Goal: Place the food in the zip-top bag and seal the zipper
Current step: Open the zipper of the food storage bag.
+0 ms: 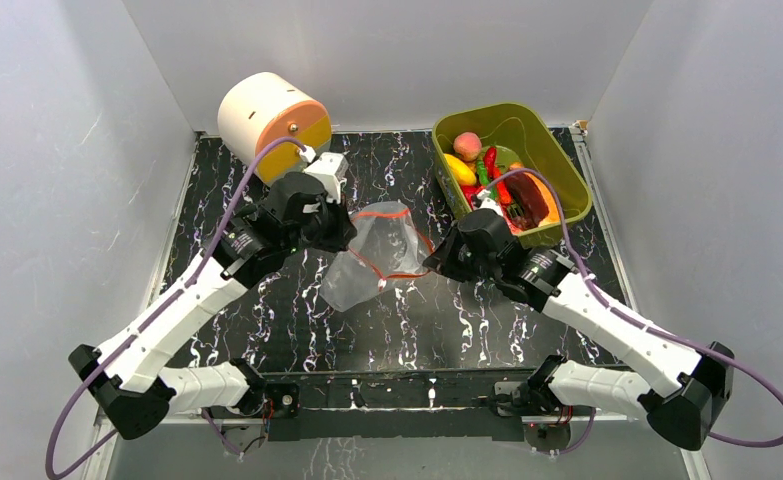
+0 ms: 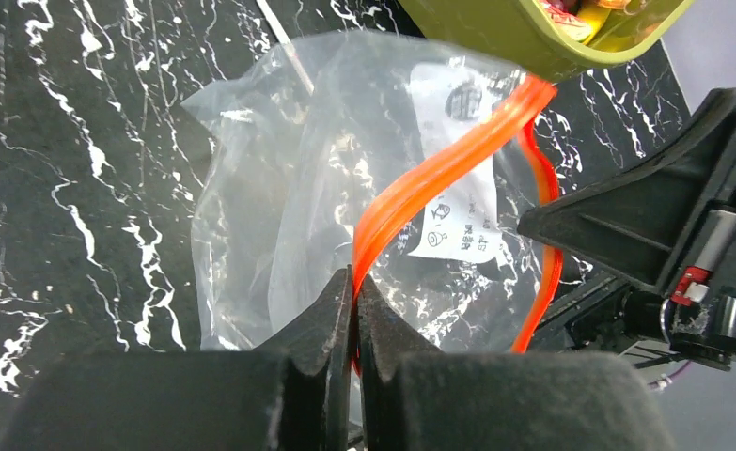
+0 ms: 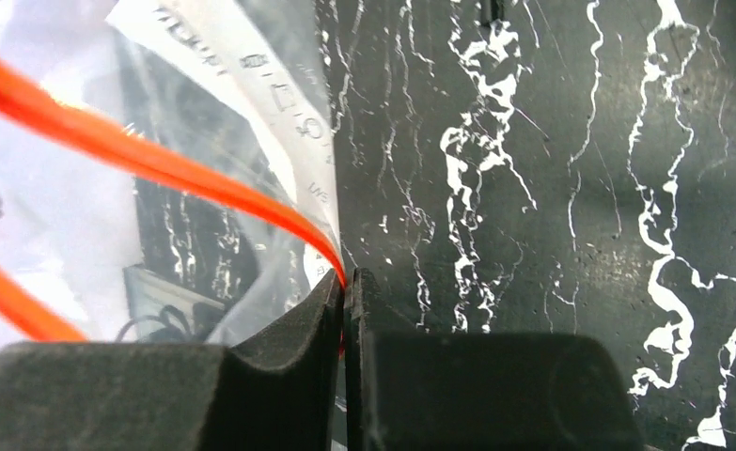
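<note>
Nearest my left wrist lens, the left gripper [image 2: 354, 282] is pressing its two black fingers together on the zipper [image 2: 439, 174], pinching the orange-red strip right at the tips; the strip is rising away from the jaws in a flat band toward the far side of the zip-top bag [image 2: 279, 188]. The clear, crinkly plastic is spreading out beyond the fingers, and a white label [image 2: 453, 141] with dark print is showing through it. On the right wrist feed I am seeing much the same; the right gripper [image 3: 345, 282] is closing its fingers tight on the other end of the strip, with the band curving off to the left.

From the overhead camera, the bag is hanging between the two grippers near the middle of the black marbled table [image 1: 407, 320]; its mouth is standing open as an orange-red loop, and its body is trailing down toward the near left. The food is sitting apart from the bag, in the olive-green tub [image 1: 552, 150] at the far right; I am making out a peach [image 1: 467, 146], a yellow piece [image 1: 459, 170], a red chili [image 1: 490, 160] and a green pepper [image 1: 482, 172] crowded along the tub's left side. The right arm is reaching just in front of that tub. A cream-and-orange drum [image 1: 272, 118] is lying on its side at the far left, behind the left arm.
</note>
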Robot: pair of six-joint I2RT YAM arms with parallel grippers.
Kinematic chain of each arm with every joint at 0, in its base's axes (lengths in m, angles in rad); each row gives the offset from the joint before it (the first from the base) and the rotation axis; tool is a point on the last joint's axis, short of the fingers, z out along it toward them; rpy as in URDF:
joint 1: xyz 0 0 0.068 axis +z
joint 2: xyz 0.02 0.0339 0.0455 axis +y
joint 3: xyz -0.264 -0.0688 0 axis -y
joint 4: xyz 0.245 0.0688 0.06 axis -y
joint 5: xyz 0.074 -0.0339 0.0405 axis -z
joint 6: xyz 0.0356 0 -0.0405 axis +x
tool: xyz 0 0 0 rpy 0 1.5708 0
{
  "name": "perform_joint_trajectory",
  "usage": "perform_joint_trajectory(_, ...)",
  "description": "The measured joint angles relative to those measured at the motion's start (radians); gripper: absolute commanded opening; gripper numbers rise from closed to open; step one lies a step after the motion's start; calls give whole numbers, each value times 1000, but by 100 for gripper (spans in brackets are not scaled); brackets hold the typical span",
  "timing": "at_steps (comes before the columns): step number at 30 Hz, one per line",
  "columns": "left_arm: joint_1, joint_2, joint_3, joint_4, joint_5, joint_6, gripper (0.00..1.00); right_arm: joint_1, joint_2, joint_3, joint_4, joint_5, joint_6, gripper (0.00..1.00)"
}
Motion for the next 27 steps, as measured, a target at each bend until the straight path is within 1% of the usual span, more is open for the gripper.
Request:
perform_joint_trajectory(4, 0, -14, 0, -3, -12, 24, 0, 0, 14, -31, 12, -14, 29, 28)
perform_joint_trajectory(8, 0, -7, -4, -3, 5, 23, 0, 0, 45, -27, 70, -37, 53, 45)
perform_joint_trajectory(10, 0, -6, -13, 0, 14, 16, 0, 0, 64, -22, 97, -47, 69, 51)
perform_joint_trajectory(16, 0, -3, -46, 1, 28, -14, 0, 1, 147, 30, 151, -79, 96, 63)
perform_joint_trajectory(18, 0, 3, -47, 1, 30, -23, 0, 4, 179, 61, 158, -79, 99, 66)
perform_joint_trajectory(22, 0, 14, -47, 1, 32, -37, 0, 10, 217, 90, 180, -70, 98, 66)
perform_joint_trajectory(25, 0, 14, -47, 0, 31, -43, 0, 15, 255, 106, 187, -58, 94, 62)
perform_joint_trajectory(27, 0, 14, -48, -2, 30, -50, 0, 20, 309, 140, 184, -51, 87, 59)
